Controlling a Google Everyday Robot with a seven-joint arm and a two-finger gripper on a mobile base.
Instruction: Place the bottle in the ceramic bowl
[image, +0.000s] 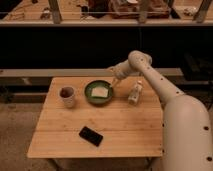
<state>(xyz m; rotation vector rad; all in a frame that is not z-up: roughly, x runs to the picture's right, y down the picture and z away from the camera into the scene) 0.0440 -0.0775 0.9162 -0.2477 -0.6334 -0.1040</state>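
Note:
The bottle (135, 93) is small, pale and yellowish. It stands upright on the wooden table (120, 125), to the right of the ceramic bowl and apart from it. The ceramic bowl (99, 93) is shallow, round and dark green, at the table's back middle, with a pale flat thing (100, 92) lying in it. My gripper (114, 82) hangs over the bowl's right rim, between the bowl and the bottle, just left of the bottle. It does not hold the bottle.
A whitish mug (67, 95) with a dark inside stands left of the bowl. A flat black phone-like object (90, 135) lies near the table's front. My white arm (175, 115) runs along the table's right side. A dark rail and shelf stand behind the table.

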